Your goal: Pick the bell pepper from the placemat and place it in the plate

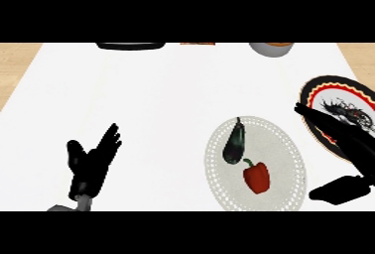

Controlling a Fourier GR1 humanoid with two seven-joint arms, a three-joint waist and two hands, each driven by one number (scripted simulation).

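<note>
A: White bench [168,99], wood at both edges. Bell pepper [256,178] sits near on the placemat [282,149], close to the eggplant [234,143].

B: Looks light, glossy, likely slippery; we'd grasp its body, not the stem. Right hand [344,149] is released over the plate [333,89]; left hand [93,158] rests released, left.
</note>
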